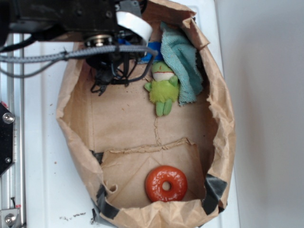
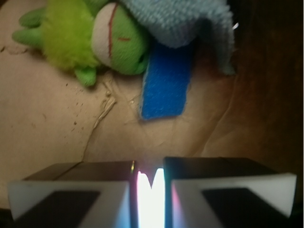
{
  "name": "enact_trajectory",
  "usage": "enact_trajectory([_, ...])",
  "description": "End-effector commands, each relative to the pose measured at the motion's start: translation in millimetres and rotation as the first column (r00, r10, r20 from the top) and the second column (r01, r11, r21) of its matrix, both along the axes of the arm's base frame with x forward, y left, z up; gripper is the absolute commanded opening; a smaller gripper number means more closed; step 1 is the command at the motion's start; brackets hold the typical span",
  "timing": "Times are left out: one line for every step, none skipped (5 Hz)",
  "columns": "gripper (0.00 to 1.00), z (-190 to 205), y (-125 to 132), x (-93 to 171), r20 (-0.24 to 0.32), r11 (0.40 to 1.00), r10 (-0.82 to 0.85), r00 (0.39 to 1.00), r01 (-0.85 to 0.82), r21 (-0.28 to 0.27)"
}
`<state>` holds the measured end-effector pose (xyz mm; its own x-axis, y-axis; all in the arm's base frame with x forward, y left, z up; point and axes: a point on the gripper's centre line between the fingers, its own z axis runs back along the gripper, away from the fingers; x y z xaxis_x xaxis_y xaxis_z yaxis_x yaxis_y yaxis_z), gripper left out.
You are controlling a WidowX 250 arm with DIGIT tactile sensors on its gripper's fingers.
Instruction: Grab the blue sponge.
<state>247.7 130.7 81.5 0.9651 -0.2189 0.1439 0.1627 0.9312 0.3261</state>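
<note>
Exterior view: brown paper bag point(image 1: 76, 118) lying open, teal cloth point(image 1: 183, 61) and green frog point(image 1: 164, 88) at its far end, orange ring point(image 1: 166, 184) near, arm covering part of the blue sponge point(image 1: 148, 58). Wrist view: sponge point(image 2: 166, 83) straight ahead, slightly right, long axis running away, far end tucked under cloth point(image 2: 185, 23), frog point(image 2: 95, 40) touching its left. Gripper point(image 2: 151, 190) nearly shut, thin slit between fingers point(image 2: 71, 194), empty, well short of sponge.

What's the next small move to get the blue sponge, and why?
Probably open the jaws, then ease forward toward the blue sponge. In the wrist view the gripper looks nearly shut, only a thin bright slit between the fingers, and the sponge lies ahead, untouched. Its far end is tucked under the teal cloth, with the plush frog just beside it, so aim at the exposed near end.
</note>
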Motion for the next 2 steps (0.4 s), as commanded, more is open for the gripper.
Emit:
enact_trajectory([1.00,-1.6,2.6,23.2,0.067,0.999,0.018,0.998,-0.020,0.031])
enact_trajectory([1.00,-9.7,-0.9,35.4,0.078,1.000,0.007,0.997,-0.009,0.019])
